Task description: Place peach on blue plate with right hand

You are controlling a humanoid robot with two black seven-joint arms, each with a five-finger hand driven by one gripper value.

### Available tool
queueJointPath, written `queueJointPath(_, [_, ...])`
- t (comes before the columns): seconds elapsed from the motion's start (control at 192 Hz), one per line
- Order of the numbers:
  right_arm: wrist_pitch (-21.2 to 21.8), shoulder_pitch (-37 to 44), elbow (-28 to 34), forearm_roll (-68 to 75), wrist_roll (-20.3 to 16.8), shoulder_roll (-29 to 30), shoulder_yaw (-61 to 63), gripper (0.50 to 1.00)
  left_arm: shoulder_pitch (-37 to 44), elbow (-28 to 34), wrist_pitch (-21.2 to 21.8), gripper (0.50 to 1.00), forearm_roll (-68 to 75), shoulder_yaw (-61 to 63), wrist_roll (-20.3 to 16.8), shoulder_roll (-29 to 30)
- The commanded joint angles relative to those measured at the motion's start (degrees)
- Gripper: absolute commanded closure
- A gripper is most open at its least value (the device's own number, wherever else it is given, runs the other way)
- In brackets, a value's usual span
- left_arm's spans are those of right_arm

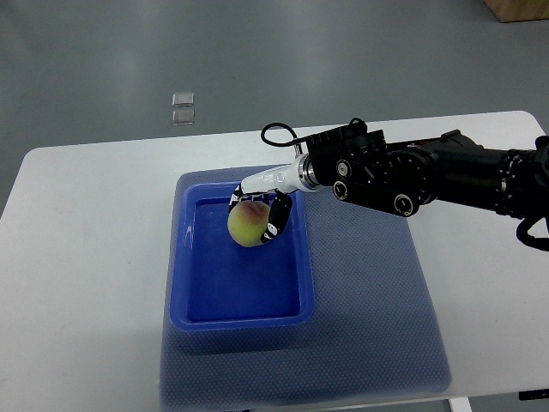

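Note:
A yellow-pink peach [247,223] is held in my right hand [255,212], whose fingers curl around it. The hand holds it over the far part of the blue plate [206,292], a rectangular blue tray lying on a blue mat. I cannot tell whether the peach touches the tray floor. My right arm [412,176], black with a white wrist, comes in from the right edge. The left arm does not show.
The blue mat [369,318] covers the middle of the white table [86,257]. Two small clear squares [182,108] lie on the grey floor beyond the table's far edge. A cardboard box corner [519,9] shows at top right.

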Motion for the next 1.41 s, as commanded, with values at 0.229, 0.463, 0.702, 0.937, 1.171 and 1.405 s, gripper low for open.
queueJointPath(0.229, [0.2, 1.5, 0.4, 1.2, 0.1, 0.0, 1.7, 0.570, 0.0, 0.0, 0.0, 0.500, 0.0, 0.0, 0.0, 0.0])
queueJointPath(0.463, [0.7, 2.8, 0.4, 1.4, 1.1, 0.0, 14.2, 0.570, 0.0, 0.0, 0.0, 0.500, 0.0, 0.0, 0.0, 0.0])
queueJointPath(0.702, [-1.5, -14.6, 0.4, 13.5, 1.9, -8.4, 42.9, 0.570, 0.0, -0.1, 0.0, 0.500, 0.1, 0.0, 0.0, 0.0])
queueJointPath(0.937, [-5.1, -34.1, 0.3, 29.9, 4.5, -6.8, 70.7, 0.570, 0.0, -0.5, 0.0, 0.500, 0.2, 0.2, 0.0, 0.0])
queueJointPath(1.171, [-3.9, -40.9, 0.3, 42.3, 6.8, -2.9, 79.1, 0.570, 0.0, -0.3, 0.0, 0.500, 0.2, 0.3, 0.0, 0.0])
queueJointPath(1.405, [-2.5, -42.1, 0.3, 42.8, 6.9, -2.5, 78.9, 0.570, 0.0, -0.3, 0.0, 0.500, 0.2, 0.3, 0.0, 0.0])
